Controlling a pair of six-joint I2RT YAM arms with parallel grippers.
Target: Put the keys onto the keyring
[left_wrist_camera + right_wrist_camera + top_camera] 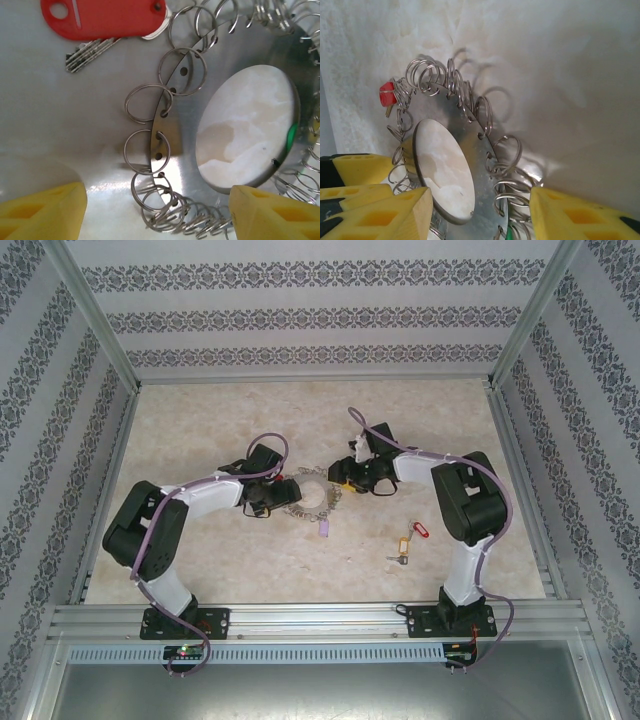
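Both arms reach inward, bent at the elbows, wrists low.
Your left gripper (266,502) (157,212) has its jaws wide; your right gripper (346,480) (480,212) has them narrower, parted.

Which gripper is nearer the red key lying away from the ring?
Right. The right gripper is at the ring's right rim, on the side facing that key; the left gripper is at the ring's left side, farther off.
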